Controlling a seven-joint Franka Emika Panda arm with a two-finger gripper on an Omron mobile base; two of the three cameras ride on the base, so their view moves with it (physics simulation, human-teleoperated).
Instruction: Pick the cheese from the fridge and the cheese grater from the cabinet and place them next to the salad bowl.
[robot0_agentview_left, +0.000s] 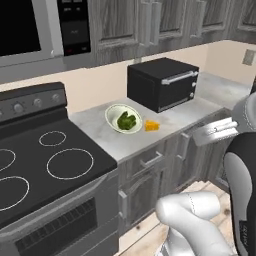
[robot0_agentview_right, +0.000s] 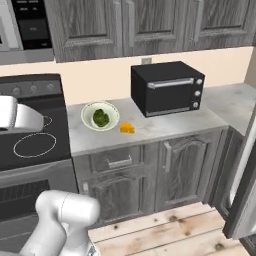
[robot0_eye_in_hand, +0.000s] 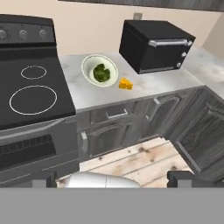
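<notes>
Cheese (robot0_agentview_left: 152, 126), small orange-yellow wedge on grey counter (robot0_agentview_left: 170, 125), just beside salad bowl (robot0_agentview_left: 123, 119), pincer (robot0_eye_in_hand: 113, 179) spread wide, empty

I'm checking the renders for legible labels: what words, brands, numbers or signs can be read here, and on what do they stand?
None can be read.
Microwave control panel: small red and pale marks, too blurred to read.
Stove knobs: no legible markings.
Toaster oven: knobs beside the door, no readable lettering.
Salad bowl and cheese: unmarked.
</notes>
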